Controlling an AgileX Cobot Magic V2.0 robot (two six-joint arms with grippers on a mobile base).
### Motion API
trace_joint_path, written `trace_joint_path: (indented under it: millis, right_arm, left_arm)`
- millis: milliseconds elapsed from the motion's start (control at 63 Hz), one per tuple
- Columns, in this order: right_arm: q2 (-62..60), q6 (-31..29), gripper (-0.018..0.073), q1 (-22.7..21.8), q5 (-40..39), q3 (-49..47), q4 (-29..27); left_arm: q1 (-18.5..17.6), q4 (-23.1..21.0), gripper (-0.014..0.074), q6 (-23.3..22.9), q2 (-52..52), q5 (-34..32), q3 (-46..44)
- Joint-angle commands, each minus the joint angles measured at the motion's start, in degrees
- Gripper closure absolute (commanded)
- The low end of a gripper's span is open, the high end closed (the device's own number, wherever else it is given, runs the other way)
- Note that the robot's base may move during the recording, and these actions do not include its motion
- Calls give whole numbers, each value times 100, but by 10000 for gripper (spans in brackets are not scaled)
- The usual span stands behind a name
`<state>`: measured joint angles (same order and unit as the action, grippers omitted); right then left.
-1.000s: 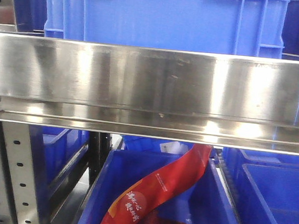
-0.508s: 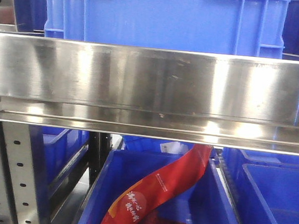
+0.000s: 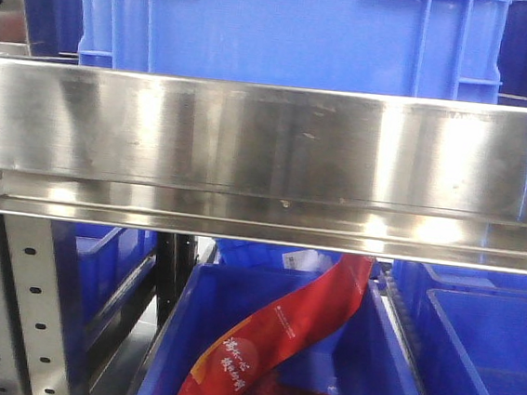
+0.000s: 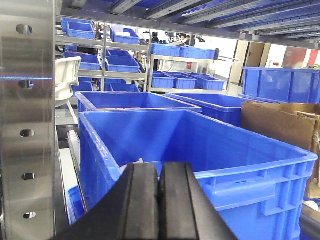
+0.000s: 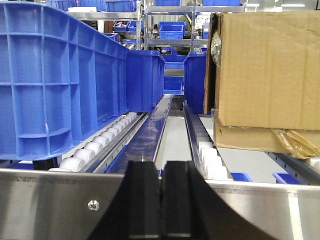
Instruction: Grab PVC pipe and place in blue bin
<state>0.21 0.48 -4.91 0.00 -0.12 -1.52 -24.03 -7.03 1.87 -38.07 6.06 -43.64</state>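
The PVC pipe is out of view in every frame. My left gripper (image 4: 159, 175) is shut, its black pads pressed together with nothing between them, just in front of a large blue bin (image 4: 240, 170) on the shelf. A small pale shape (image 4: 137, 161) peeks over the left pad inside that bin; I cannot tell what it is. My right gripper (image 5: 161, 172) is shut and empty, low in front of a steel rail (image 5: 55, 200). The front view shows neither gripper.
A wide steel shelf beam (image 3: 269, 142) fills the front view, with a blue bin (image 3: 289, 27) above and a lower bin (image 3: 175, 338) holding a red bag (image 3: 278, 339). White roller tracks (image 5: 107, 135), a tall blue bin (image 5: 55, 75) and cardboard boxes (image 5: 265, 70) flank a narrow lane.
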Motion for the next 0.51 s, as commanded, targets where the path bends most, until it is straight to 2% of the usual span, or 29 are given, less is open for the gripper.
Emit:
trace_joint_path:
  millis: [0, 492]
  right_arm:
    - [-21, -48, 728, -34, -46, 12, -35]
    - [-21, -48, 728, -34, -46, 12, -35]
  left_arm:
    - [-28, -11, 707, 1, 23, -131, 10]
    - [-16, 1, 707, 1, 23, -117, 10]
